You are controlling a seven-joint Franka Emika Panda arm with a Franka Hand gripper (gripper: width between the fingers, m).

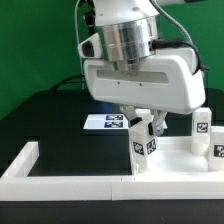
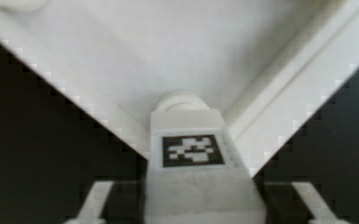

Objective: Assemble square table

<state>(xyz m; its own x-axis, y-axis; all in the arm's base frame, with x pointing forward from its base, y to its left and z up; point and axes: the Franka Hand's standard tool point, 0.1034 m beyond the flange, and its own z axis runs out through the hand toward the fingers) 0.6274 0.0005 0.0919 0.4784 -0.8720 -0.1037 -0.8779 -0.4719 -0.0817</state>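
Observation:
A white block leg [image 1: 145,150] with black-and-white tags stands upright at the near corner of the white square panel [image 1: 183,157]. My gripper [image 1: 143,127] is right above it, jaws closed on it, one finger on each side of the leg's upper part. In the wrist view the leg [image 2: 194,140] fills the middle, with its tag facing the camera. Both fingers press against it, so the gripper [image 2: 202,208] holds it. The panel's rimmed corner [image 2: 131,65] lies at the leg. A second tagged leg [image 1: 201,130] stands on the exterior view's right.
The long white L-shaped border wall [image 1: 70,180] runs along the front and turns back at the exterior view's left. The marker board [image 1: 108,122] lies flat on the black table behind the gripper. The robot's wide white hand hides the area above the legs.

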